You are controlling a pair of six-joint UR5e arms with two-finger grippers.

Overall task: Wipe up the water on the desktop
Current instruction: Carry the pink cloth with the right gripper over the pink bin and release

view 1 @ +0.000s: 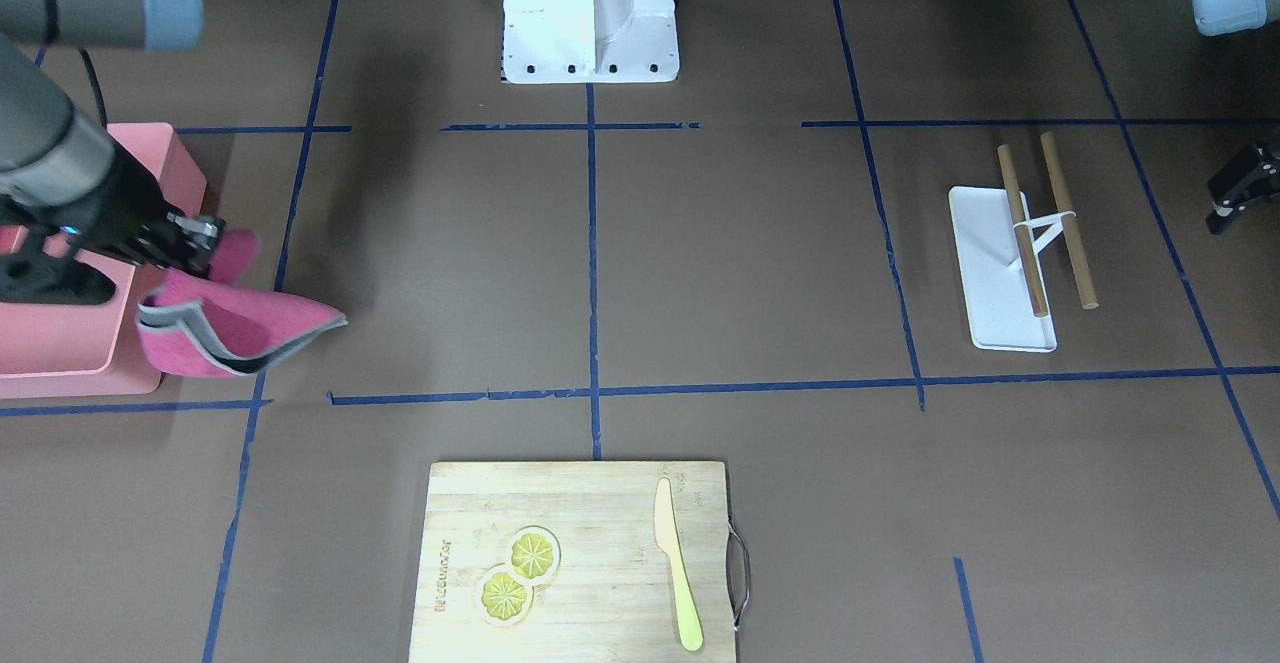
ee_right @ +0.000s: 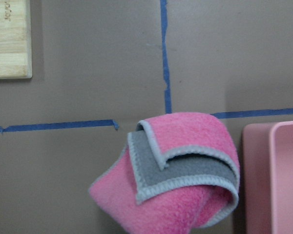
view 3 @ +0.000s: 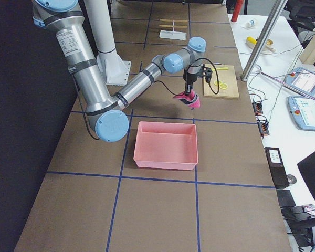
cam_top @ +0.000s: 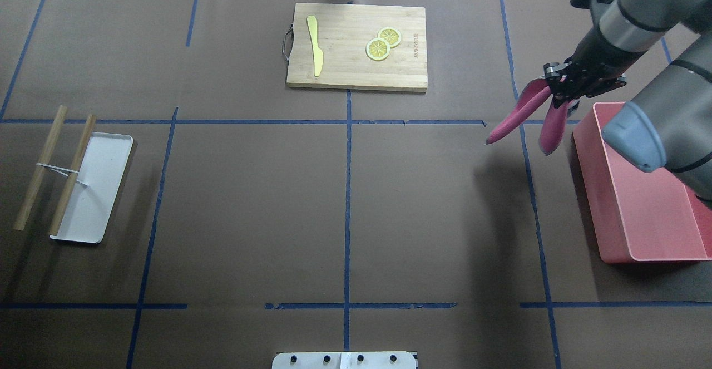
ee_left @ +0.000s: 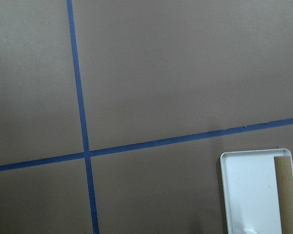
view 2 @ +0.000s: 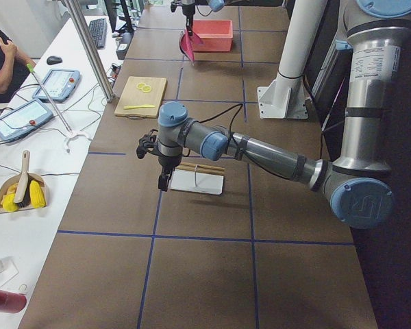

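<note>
Right end effector (cam_top: 562, 88) is clenched on a pink cloth (cam_top: 523, 114) with a grey backing. The cloth hangs folded from it in two drooping flaps. It sits just off the far corner of the pink bin (cam_top: 598, 202), over a blue tape line (cam_top: 528, 152). The cloth's lowest edge is clear of the tabletop (cam_top: 250, 207). The right wrist view shows the cloth curled on itself, the bin's rim close at its right and the cutting board's corner well apart at upper left.

The tabletop is dark brown, flat and taped into a grid, and it runs under everything. The middle squares between the bin and the white tray (cam_top: 105, 191) are open, a wide stretch bounded by tape lines. The bin stands near the robot's right edge of the tabletop.

Left end effector (view 2: 164, 184) hovers beside the tray's outer end, pointing down. Its fingers are not clear enough, so cannot tell if released or clenched. The left wrist view shows only a tape crossing, the tray corner and parts of the wooden sticks.

Two wooden sticks (cam_top: 72, 174), held up by a white post, stand raised above the tray.

A cutting board (cam_top: 356, 68) sits at the far edge with a yellow knife (cam_top: 315, 46) and two lemon slices (cam_top: 382, 43) on it. The robot base (view 1: 590, 13) is at the near edge, centred.
</note>
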